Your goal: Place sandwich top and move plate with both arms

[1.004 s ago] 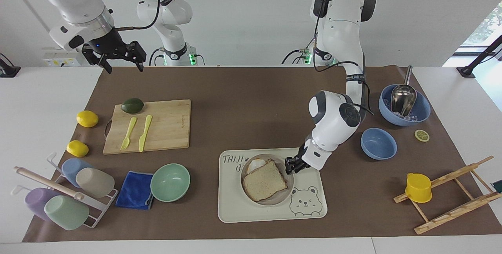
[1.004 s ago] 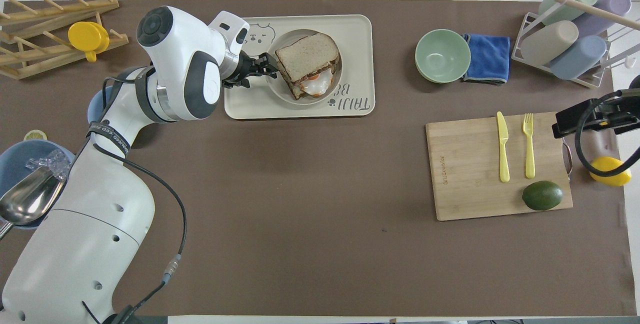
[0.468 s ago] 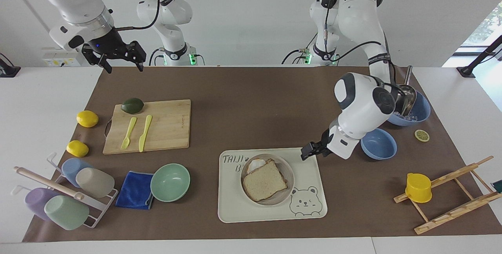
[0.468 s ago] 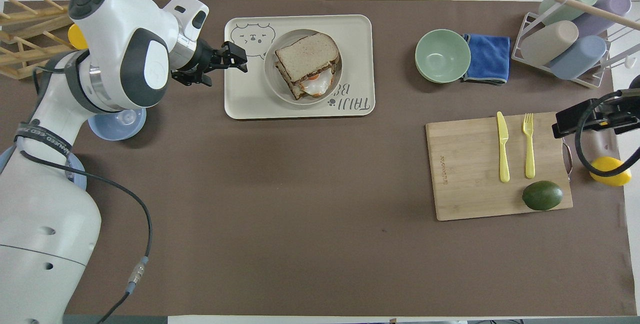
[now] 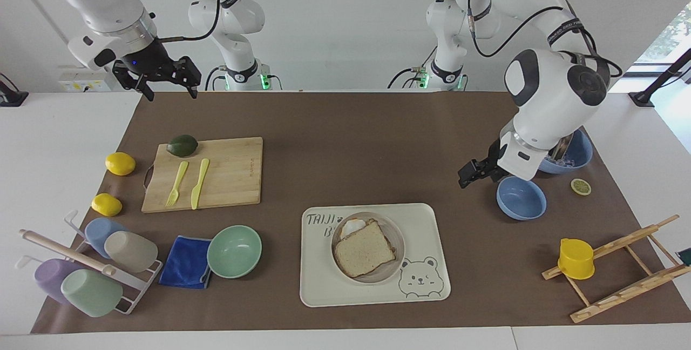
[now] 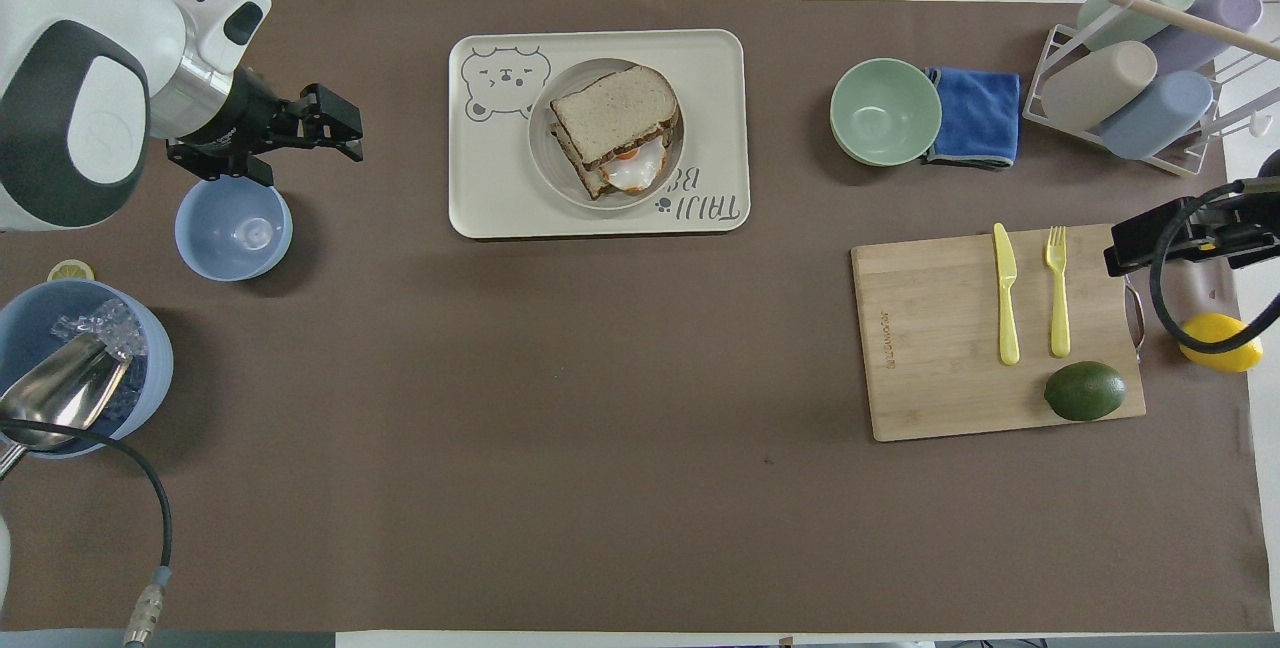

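The sandwich top (image 5: 364,248) (image 6: 612,110) lies flat on the stacked sandwich on the plate (image 5: 400,242) (image 6: 548,160), with a fried egg (image 5: 351,226) peeking out beneath it. The plate sits on the cream bear tray (image 5: 424,220) (image 6: 480,203). My left gripper (image 5: 467,173) (image 6: 345,133) hangs open and empty above the brown mat, between the tray and a small blue bowl, apart from the plate. My right gripper (image 5: 170,89) waits open, raised over the mat's edge by the cutting board.
A small blue bowl (image 5: 521,199) and a bigger blue bowl with ice and a scoop (image 6: 70,378) stand under the left arm. Also on the table are a mint bowl (image 5: 234,251), a blue cloth, a cutting board (image 5: 227,177) with cutlery and an avocado, a cup rack and a wooden rack (image 5: 621,269).
My left gripper has drawn back from the plate's edge and risen toward the left arm's end of the table. The bread slice stays on the sandwich. The right arm has not moved.
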{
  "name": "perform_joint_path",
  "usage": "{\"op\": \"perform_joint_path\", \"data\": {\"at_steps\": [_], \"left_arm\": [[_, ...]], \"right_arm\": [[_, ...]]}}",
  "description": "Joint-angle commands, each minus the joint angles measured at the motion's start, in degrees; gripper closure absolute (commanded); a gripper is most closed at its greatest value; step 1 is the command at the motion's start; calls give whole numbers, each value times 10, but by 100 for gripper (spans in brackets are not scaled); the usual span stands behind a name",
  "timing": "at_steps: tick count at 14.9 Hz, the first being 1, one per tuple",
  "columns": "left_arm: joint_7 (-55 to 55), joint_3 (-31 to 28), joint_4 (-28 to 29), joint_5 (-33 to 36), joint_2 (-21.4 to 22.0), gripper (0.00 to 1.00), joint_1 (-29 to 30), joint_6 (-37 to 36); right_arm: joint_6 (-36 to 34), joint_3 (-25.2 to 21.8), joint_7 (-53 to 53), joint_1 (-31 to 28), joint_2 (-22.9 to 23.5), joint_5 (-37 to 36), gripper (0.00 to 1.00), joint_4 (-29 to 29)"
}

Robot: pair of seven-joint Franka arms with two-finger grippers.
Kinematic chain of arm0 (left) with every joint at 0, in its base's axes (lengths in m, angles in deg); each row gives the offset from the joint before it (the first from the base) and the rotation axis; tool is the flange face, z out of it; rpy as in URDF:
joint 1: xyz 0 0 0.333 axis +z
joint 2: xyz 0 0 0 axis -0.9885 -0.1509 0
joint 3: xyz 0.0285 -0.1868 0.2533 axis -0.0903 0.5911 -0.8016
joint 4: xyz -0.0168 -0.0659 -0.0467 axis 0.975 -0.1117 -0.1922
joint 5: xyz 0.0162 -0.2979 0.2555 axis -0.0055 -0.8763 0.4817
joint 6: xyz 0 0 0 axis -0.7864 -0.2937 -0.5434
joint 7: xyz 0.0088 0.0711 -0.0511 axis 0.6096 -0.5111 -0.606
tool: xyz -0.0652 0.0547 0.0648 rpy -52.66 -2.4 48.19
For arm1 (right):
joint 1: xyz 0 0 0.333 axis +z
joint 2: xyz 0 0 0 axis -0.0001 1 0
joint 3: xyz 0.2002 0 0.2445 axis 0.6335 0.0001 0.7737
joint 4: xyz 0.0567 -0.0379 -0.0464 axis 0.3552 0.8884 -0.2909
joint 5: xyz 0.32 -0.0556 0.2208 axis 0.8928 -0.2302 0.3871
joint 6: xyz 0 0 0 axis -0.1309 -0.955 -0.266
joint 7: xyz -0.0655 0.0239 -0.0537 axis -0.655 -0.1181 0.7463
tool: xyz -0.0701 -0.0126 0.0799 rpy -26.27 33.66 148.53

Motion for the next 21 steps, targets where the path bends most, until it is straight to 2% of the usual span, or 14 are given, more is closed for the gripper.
{"op": "perform_joint_path", "data": {"at_steps": [1, 7, 9, 11, 13, 15, 18, 21], "left_arm": [[6, -10, 11, 41, 50, 0, -2, -43], [-7, -2, 30, 91, 140, 0, 18, -135], [-32, 66, 53, 92, 170, 0, 89, -153], [-54, 141, 55, 92, 178, 0, 165, -188], [-88, 179, 97, 91, 193, 0, 197, -172], [-94, 183, 152, 91, 208, 0, 197, -102], [-87, 178, 133, 90, 198, 0, 191, -97], [-87, 179, 68, 92, 177, 0, 189, -152]], "right_arm": [[2, 0, -15, -4, 1, 0, 0, -5], [2, 0, -16, -4, 1, 0, 0, -5], [2, 0, -15, -3, 1, 0, 0, -5], [2, 0, -15, -3, 1, 0, 0, -5], [2, 0, -15, -3, 1, 0, 0, -5], [1, 0, -15, -3, 1, 0, 0, -5], [2, 0, -15, -3, 1, 0, 0, -5], [2, 0, -15, -3, 1, 0, 0, -5]]}}
